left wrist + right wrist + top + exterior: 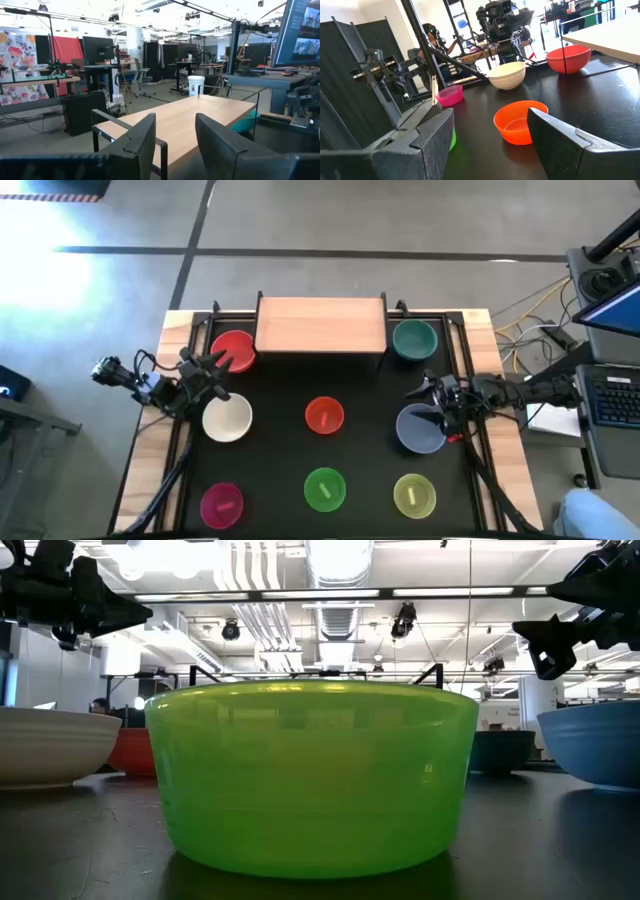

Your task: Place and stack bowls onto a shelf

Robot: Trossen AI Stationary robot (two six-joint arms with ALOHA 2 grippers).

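Hovering, both arms, nothing held.
Left gripper [215, 367]: left-centre of the high view, between the red bowl [233, 350] and the white bowl [227, 419]. Fingers [142, 142] spread apart in the left wrist view, empty gap, touching nothing.
Right gripper [428, 388]: right-centre of the high view, just above the rim of the blue-grey bowl [421, 429]. Fingers [570, 142] wide apart in the right wrist view, nothing between them. Contact with the bowl rim: cannot tell.
Shelf [321, 325]: top centre of the high view, light-wood board, top bare. Red bowl just off its lower-left corner, teal bowl [414, 340] beside its right end.
Bowls, middle row: white at left, orange-red bowl [324, 415] in the centre, blue-grey at right.
Bowls, bottom row: magenta bowl [222, 502] at left, green bowl [324, 489] in the centre, yellow-green bowl [414, 495] at right.
Bench [280, 450]: black mat carries all eight bowls, each apart from the others, none stacked.
In the way: orange-red bowl sits in front of the shelf's middle. Low view is mostly filled by the green bowl.
Background: person seated [437, 40] at upper left of the right wrist view.
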